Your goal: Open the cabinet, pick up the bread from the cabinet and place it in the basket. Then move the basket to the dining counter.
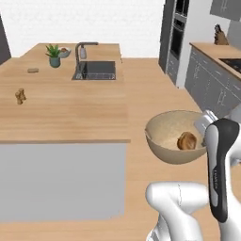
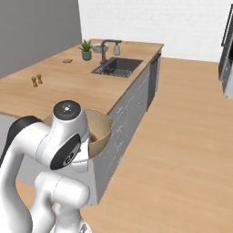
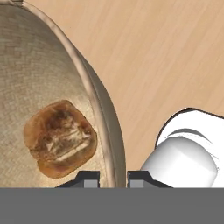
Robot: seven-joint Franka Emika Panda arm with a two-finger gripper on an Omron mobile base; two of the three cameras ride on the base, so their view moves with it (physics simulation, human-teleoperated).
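The tan woven basket (image 1: 162, 127) hangs in the air over the floor, just off the near right corner of a long light-wood island counter (image 1: 70, 117). The golden-brown bread (image 1: 187, 140) lies inside it. My gripper (image 1: 204, 135) grips the basket's right rim. In the hand view the rim (image 3: 87, 83) runs between my two fingertips (image 3: 89, 177), with the gripper (image 3: 113, 177) shut on it and the bread (image 3: 60, 138) just inside. In the right base view the basket (image 2: 103, 129) peeks out behind my arm. A grey wall cabinet (image 1: 227, 8) shows at the top right edge.
The island carries a sink (image 1: 96, 70) with a tap, a potted plant (image 1: 54, 55), a small bowl and a small brown object (image 1: 20, 96). Grey drawers (image 1: 212, 84) and a dark oven tower (image 1: 176, 33) line the right side. Wood floor (image 2: 182, 136) lies between.
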